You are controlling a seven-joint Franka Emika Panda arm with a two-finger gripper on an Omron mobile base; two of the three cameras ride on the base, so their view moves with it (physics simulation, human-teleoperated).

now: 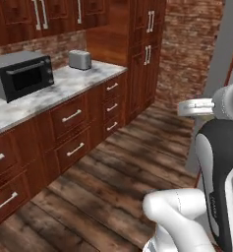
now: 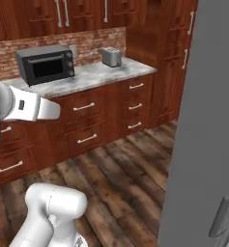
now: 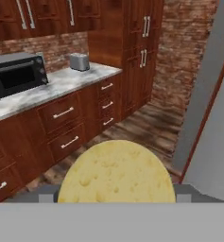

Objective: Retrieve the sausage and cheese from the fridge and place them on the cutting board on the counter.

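The cheese (image 3: 116, 175), a pale yellow rounded chunk with small pits, sits right in front of the hand camera. My gripper (image 3: 115, 197) is shut on the cheese, with a grey finger pad against each side of it. The hand is raised and faces the counter (image 3: 61, 84), a white-and-grey marble top over reddish-brown cabinets, also seen as counter (image 1: 59, 91) and counter (image 2: 89, 76). The fridge (image 2: 207, 120) shows as a plain grey panel close on the right. The sausage and the cutting board are out of view.
A black microwave (image 1: 22, 75) and a silver toaster (image 1: 79, 59) stand on the counter. Tall wooden cabinets (image 1: 145, 44) close its far end. A brick wall (image 1: 189, 44) lies beyond, and wooden floor (image 1: 118, 167) stretches between me and the drawers.
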